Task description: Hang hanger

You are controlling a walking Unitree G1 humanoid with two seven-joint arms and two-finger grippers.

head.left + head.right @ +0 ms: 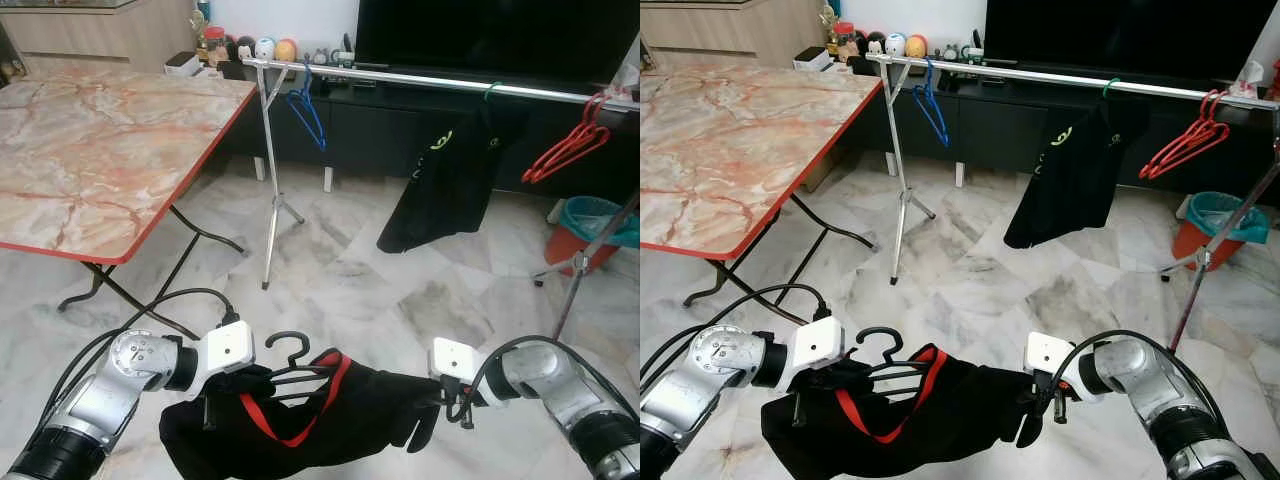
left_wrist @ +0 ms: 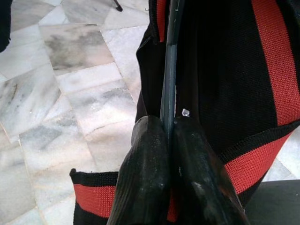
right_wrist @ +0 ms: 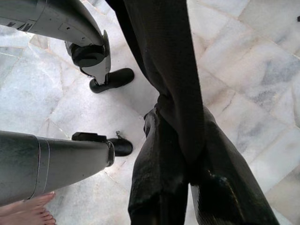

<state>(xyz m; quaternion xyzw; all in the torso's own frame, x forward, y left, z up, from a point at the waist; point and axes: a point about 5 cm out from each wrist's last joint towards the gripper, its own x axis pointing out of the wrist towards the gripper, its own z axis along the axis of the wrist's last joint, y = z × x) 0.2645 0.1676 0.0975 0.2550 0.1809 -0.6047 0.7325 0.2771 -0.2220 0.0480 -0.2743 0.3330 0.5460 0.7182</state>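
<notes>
Below the rail (image 1: 440, 80), left hand (image 1: 215, 395) grips hanger (image 1: 295, 365) (garment attached); right hand (image 1: 440, 405) pinches cloth.

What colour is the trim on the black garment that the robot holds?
Red: the trim on the black garment, clearest in the left wrist view.

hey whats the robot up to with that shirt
The robot is carrying a black garment with red trim on a black hanger, stretched between its two grippers. The left gripper is shut on the hanger's bar; the right gripper pinches the cloth. The metal clothes rail stands ahead across the marble floor, already holding a black shirt and spare hangers. The held garment is not hung yet.
</notes>
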